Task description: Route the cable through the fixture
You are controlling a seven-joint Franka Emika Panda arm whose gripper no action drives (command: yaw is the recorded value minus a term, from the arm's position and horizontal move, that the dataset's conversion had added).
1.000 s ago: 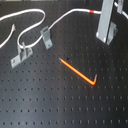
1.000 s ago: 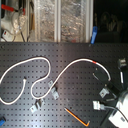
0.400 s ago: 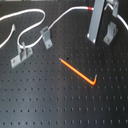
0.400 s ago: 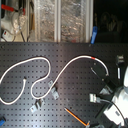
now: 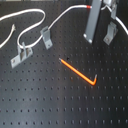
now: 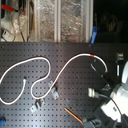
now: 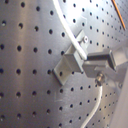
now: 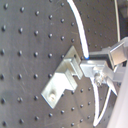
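Since a second ago the gripper (image 5: 93,30) has drifted slightly along the tabletop (image 5: 60,100); its jaws are closed on the white cable (image 8: 86,52), right at a metal bracket (image 8: 62,80); threading seems underway; next, ease the cable into the bracket's slot.

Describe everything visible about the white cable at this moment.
The cable is a long, thin white flexible cord lying in loose loops on the black perforated board. A short red band marks it near one end. In both wrist views it crosses a small grey metal fixture beside the gripper; whether it is gripped is unclear. The orange rod lies apart from it.
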